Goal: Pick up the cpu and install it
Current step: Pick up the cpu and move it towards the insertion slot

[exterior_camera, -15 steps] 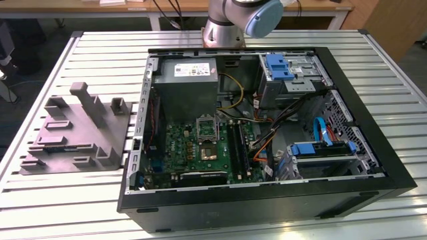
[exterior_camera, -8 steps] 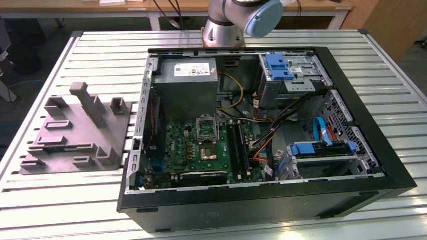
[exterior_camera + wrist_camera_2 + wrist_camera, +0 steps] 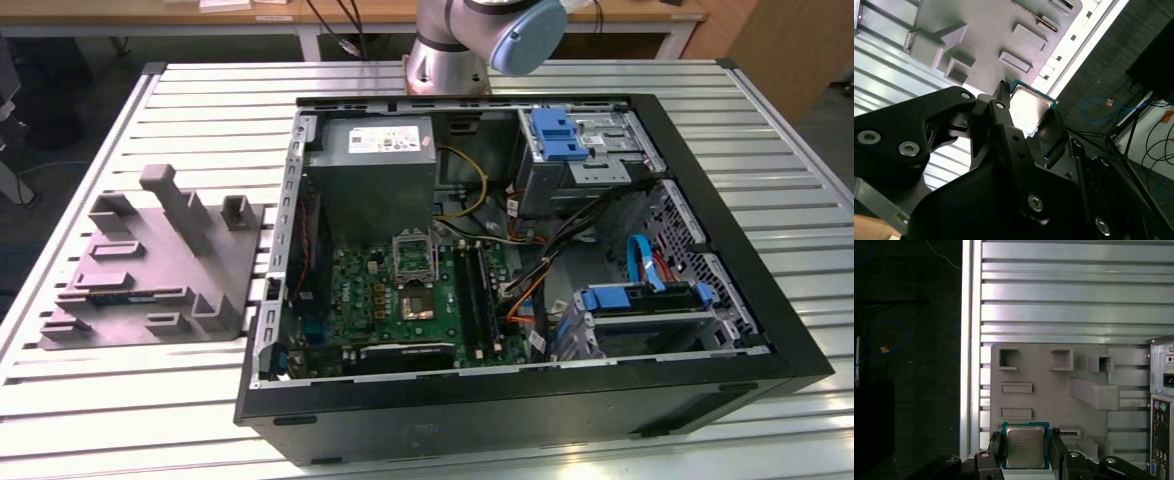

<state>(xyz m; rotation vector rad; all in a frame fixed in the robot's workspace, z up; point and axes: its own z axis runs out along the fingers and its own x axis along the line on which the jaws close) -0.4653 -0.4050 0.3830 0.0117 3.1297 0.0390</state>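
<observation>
Two opposite edges of the cpu (image 3: 1025, 446) sit clamped in the gripper (image 3: 1026, 440), metal top showing, over the grey tray (image 3: 1054, 375) on the tabletop (image 3: 1054, 290), a hold likely meant to keep it level.

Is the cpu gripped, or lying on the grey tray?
Gripped: in the first wrist view the gripper clamps the cpu between its fingers, clear above the grey tray.

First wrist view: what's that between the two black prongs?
The cpu, a silvery square chip, is gripped between the tool's fingers. It can be seen in both wrist views.
</observation>
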